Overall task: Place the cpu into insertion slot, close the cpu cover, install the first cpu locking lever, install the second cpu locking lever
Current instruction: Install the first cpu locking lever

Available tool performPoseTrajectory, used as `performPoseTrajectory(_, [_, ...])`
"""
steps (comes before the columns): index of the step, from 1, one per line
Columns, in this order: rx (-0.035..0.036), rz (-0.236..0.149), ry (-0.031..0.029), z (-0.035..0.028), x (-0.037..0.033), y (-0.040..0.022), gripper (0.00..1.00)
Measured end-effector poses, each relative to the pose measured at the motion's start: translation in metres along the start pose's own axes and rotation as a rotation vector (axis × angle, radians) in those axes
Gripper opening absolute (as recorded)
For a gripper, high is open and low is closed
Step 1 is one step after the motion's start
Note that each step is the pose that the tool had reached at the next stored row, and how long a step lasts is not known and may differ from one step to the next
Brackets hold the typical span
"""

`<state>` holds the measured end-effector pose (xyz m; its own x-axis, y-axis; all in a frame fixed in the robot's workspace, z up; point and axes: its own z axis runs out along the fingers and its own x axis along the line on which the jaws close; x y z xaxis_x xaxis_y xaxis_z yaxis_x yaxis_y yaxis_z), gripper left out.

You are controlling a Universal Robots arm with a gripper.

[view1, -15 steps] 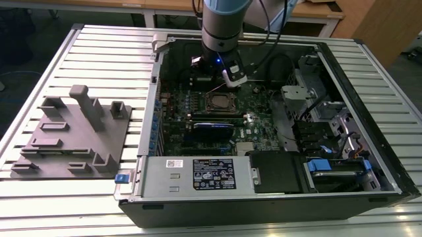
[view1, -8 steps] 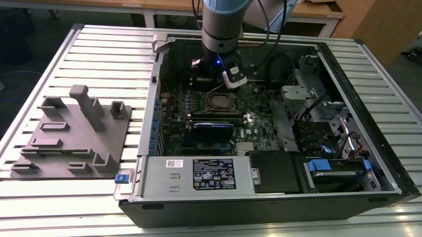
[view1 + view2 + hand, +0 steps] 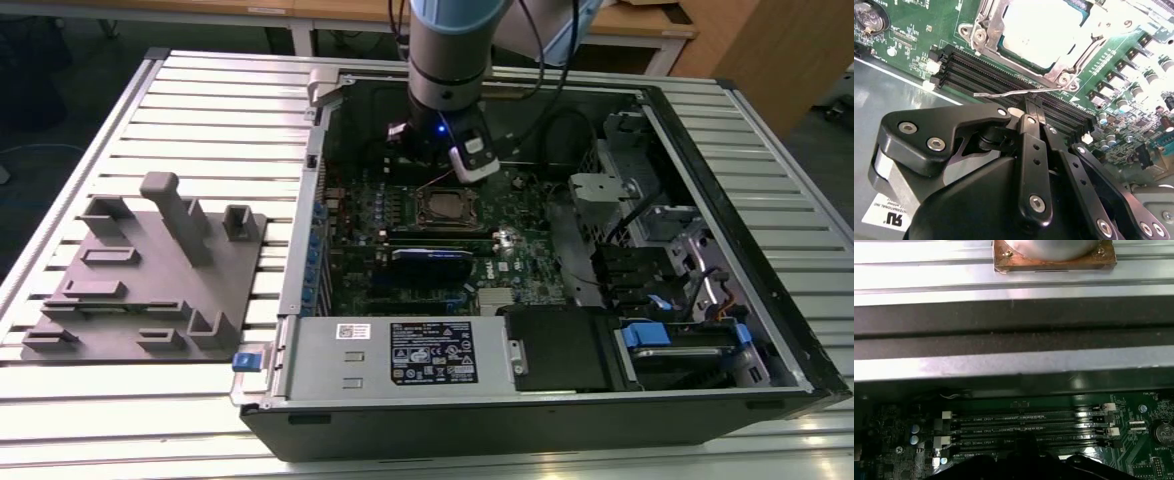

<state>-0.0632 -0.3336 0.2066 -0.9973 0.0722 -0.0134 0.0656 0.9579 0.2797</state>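
1. Where the counter [image 3: 120,130] comes nearest in the exterior view, an open computer case [image 3: 534,425] lies flat on it. A grey fixture [image 3: 147,270] sits beside the case toward the exterior view's left, and a power supply box [image 3: 400,355] lies along the case's near edge.
2. Farther in, about mid-board, sits the insertion slot [image 3: 1063,78]. The cpu [image 3: 1039,25] is already seated in it, its pale metal top showing through the window of the cpu cover [image 3: 990,22]. The cover lies flat over the chip and looks closed.
3. Along the slot's far edge runs a thin, silvery, bent-wire locking lever [image 3: 1004,93], between the slot and the black memory slots [image 3: 989,70]. Its long axis is parallel to those slots, crossing the case from the exterior view's left to its right. It looks loose, not tucked under a catch, so I judge it not yet locked.
4. Farther still, the hand [image 3: 1034,102] hangs straight down from the arm [image 3: 447,60]. Its two fingers [image 3: 1028,112] are drawn together with barely a sliver between them, and their tips are right at the lever's middle. The wire is not pinched, at most merely touched; the hand holds nothing.
5. So the slot and cpu lie just to the near side of the hand, with the lever crossing squarely in front of the fingertips. By my reading, the work stands at a locking lever.
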Motion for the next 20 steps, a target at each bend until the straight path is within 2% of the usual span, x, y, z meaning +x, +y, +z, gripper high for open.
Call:
performPoseTrajectory(3, [0.0096,0.000,-0.0009,0.0005,0.0000,-0.0007,0.11])
performPoseTrajectory(8, [0.0341,-0.001,-0.0028,0.0006,-0.0001,-0.0022,0.11])
performPoseTrajectory(11, [0.0446,-0.002,-0.0038,0.0005,-0.0001,-0.0034,0.11])
performPoseTrajectory(16, [0.0452,-0.002,-0.0038,0.0004,0.0001,-0.0038,0.11])
performPoseTrajectory(20, [0.0445,-0.002,-0.0038,-0.0032,0.0005,-0.0027,0.11])
